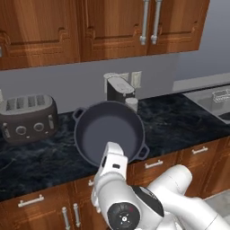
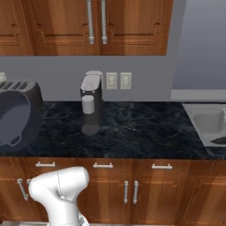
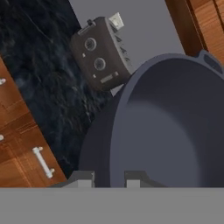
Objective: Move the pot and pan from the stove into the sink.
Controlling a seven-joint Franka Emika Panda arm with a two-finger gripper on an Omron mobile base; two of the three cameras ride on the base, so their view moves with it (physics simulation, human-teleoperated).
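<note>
Carrying pot (image 1: 109,133) tilted above counter (image 1: 179,121); gripper (image 3: 109,178) clamped on its rim at 6 o'clock. Likely heavy, rigid; one-sided hold may swing.

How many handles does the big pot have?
2: one loop handle on the pot's far-left rim, another on the near-right rim by the robot's arm.

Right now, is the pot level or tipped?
Tipped. The pot is off the counter, its open mouth turned toward the camera so its bare inside shows, rim between the fingers.
</note>
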